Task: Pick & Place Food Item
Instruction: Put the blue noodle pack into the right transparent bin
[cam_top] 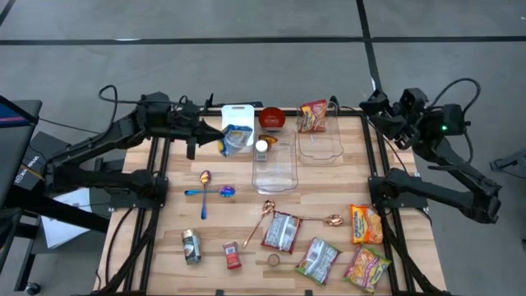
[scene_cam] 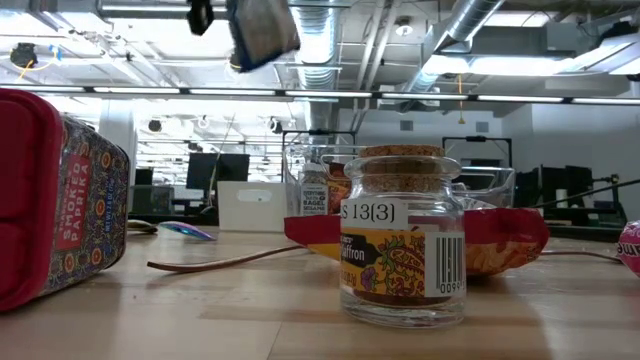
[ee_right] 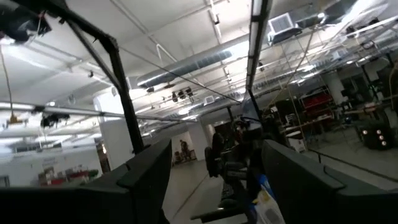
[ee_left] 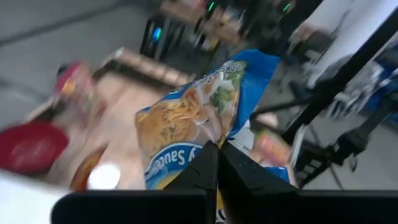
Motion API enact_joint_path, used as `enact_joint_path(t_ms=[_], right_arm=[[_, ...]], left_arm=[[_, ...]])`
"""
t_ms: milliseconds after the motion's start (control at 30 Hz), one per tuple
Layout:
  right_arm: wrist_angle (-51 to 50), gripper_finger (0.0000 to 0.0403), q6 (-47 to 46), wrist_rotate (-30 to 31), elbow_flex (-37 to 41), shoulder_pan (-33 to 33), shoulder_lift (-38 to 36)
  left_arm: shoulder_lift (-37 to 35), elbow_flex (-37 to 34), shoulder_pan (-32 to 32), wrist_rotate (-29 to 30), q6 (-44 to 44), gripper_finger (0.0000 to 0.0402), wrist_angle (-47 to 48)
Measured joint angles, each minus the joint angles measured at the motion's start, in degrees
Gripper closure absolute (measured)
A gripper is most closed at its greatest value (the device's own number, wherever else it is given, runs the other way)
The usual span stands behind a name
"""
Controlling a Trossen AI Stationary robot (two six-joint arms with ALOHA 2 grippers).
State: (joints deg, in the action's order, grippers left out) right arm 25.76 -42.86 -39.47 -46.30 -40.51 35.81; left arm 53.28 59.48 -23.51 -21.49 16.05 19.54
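Note:
A blue food packet [cam_top: 237,140] with a pasta picture is up in the air over the table's far middle, just left of a clear container [cam_top: 275,160]. My left gripper [cam_top: 219,137] reaches in from the table's left and is shut on it. The low view shows the packet [scene_cam: 262,30] high above the table top. In the left wrist view the packet [ee_left: 199,118] fills the space beyond the fingers. My right gripper [ee_right: 214,180] stands open with nothing between its fingers, raised at the table's far right corner [cam_top: 380,107] and pointing up at the ceiling. My left gripper pinches the packet's near edge [ee_left: 208,140] between its two fingers, below the printed picture. The fingers come roughly level from the table's left. The packet sticks out beyond the fingertips, crumpled, and is lifted clear of the table.
Two clear containers [cam_top: 319,140], a red bowl [cam_top: 272,119] and a white board [cam_top: 237,113] stand at the far side. Spoons [cam_top: 205,191], several snack packets [cam_top: 366,224], a can [cam_top: 191,246] and small jars [scene_cam: 402,235] lie across the near half.

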Motion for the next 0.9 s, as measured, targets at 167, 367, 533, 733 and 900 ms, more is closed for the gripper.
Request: enact_joint_path(t_ms=[167,367,533,733,900], right_arm=[[0.1,0.0159,2.5,-1.1,-1.3,0.0,2.6],[-2.0,0.0159,0.7,-1.2,-1.1,0.2,8.1],[2.1,0.0159,-0.7,-1.0,-1.1,2.5,14.1],[8.1,0.0159,-3.7,-1.1,-1.1,6.0,20.3],[14.9,0.0159,-5.8,-1.2,-1.1,9.2,26.3]], left_arm=[[1.3,0.0,2.4,0.0,2.8,0.0401,-10.9],[4.0,0.0,4.5,0.0,4.6,0.0401,-24.2],[6.5,0.0,5.7,-0.1,6.6,0.0401,-32.7],[8.9,0.0,7.7,0.0,7.9,0.0401,-41.7],[10.5,0.0,8.7,0.0,8.7,0.0401,-45.8]])
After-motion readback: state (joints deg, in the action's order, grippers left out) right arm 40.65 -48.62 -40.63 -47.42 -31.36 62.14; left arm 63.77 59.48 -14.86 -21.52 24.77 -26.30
